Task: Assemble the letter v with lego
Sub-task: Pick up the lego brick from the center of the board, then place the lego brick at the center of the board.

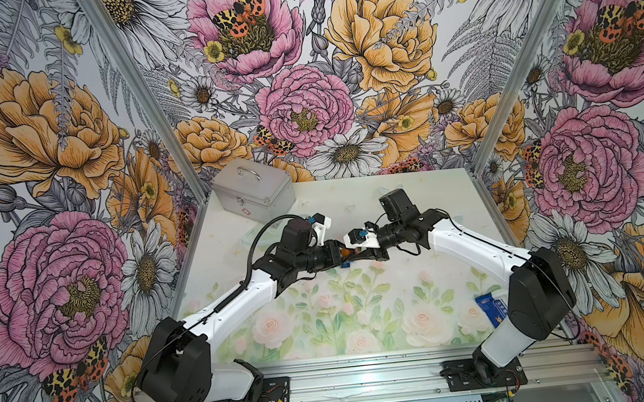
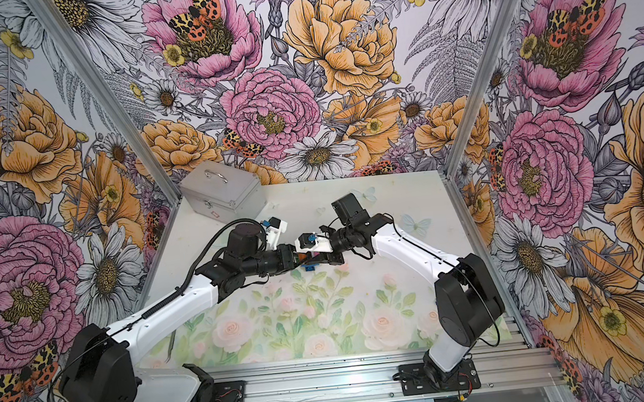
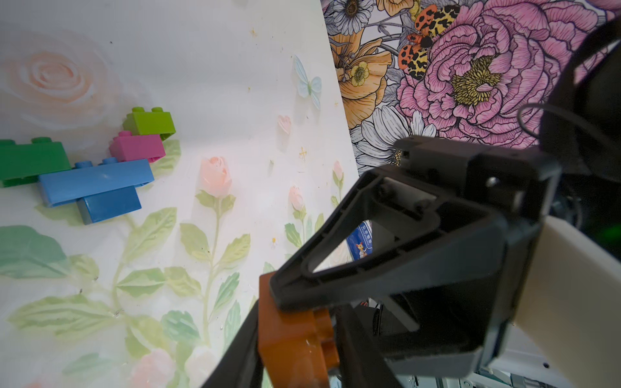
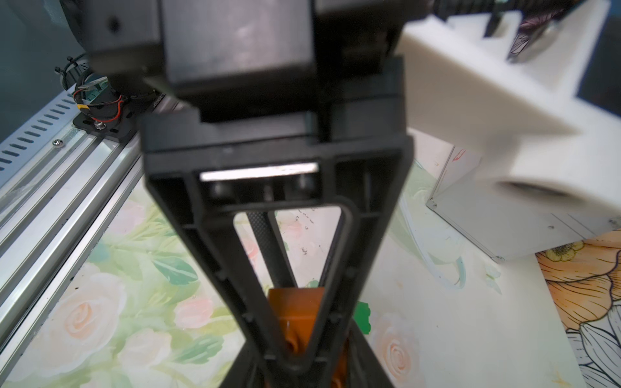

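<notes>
As far as can be judged, pinching one brown brick (image 3: 292, 339) with both tools: left gripper (image 1: 340, 254) and right gripper (image 1: 356, 251) pressed together on it, tip facing tip, up in the air. Just below, lying flat on the table (image 1: 392, 203), the letter v (image 3: 97, 178), unfinished: pink arm tipped lime, green arm (image 3: 32, 161) bare at its end, long axis running away from the blue point. Probably needs the brick carried to that bare end. Cannot tell from above which arm is nearer; hidden under the jaws. Free table all around the letter v; silver case (image 1: 253, 194), blue packet (image 1: 491, 306) and table edges well apart from it.
</notes>
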Available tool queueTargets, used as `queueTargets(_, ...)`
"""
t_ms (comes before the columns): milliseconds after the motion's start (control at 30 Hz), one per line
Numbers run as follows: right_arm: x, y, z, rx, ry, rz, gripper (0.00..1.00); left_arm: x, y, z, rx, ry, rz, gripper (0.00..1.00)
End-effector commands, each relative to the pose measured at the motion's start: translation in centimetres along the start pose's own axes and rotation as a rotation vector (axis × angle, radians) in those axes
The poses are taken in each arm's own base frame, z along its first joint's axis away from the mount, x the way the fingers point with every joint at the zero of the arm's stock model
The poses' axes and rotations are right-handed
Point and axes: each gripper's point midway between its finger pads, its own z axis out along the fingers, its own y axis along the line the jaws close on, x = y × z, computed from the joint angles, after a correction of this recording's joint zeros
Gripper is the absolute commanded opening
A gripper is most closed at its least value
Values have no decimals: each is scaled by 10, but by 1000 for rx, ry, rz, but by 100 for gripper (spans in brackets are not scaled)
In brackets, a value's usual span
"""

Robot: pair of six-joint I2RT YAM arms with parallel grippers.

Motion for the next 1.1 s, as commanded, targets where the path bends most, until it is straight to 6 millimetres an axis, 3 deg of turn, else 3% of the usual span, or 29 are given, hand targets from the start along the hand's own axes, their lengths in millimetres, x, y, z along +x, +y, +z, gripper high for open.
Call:
queueTargets(0, 2, -8, 5, 11, 36, 8, 32, -5, 2, -1, -43, -16, 29, 25)
queueTargets(100, 9, -13, 5, 38, 76, 38, 55, -12, 13, -8, -62, -45, -33, 18)
queueTargets(133, 12, -14, 4, 50, 90, 51, 66, -17, 20, -13, -76, -68, -68, 16)
queueTargets(167, 12, -14, 3, 57, 96, 62, 71, -21, 27, -18, -88, -91, -100, 15)
queueTargets(233, 15, -13, -1, 81, 124, 90, 84, -31, 47, -33, -134, -153, -185, 14)
queueTargets(267, 18, -14, -3, 101, 140, 106, 97, -35, 56, -39, -164, -185, -216, 13)
queueTargets(300, 22, -17, -7, 144, 169, 143, 99, -40, 68, -47, -211, -223, -255, 13)
queueTargets(400, 19, -38, -32, 373, 193, 323, 99, -52, 107, -64, -405, -358, -356, 11)
queueTargets(500, 7, -57, -81, 682, 131, 553, 99, -67, 135, -69, -538, -476, -450, 9)
queueTargets(567, 10, -62, -118, 893, 97, 730, 99, -78, 144, -66, -621, -557, -472, 8)
queueTargets(633, 16, -55, -145, 1013, 88, 816, 99, -91, 149, -57, -674, -611, -504, 8)
queueTargets(700, 20, -44, -159, 1051, 45, 847, 99, -102, 148, -43, -715, -646, -504, 8)
queueTargets(833, 53, -29, -193, 1156, -111, 1011, 100, -115, 154, -9, -752, -666, -555, 8)
queueTargets(900, 63, -21, -196, 1170, -105, 1032, 99, -116, 158, 3, -759, -667, -587, 8)
queueTargets(1067, 77, -9, -182, 1121, -60, 1072, 99, -106, 179, 36, -798, -642, -652, 12)
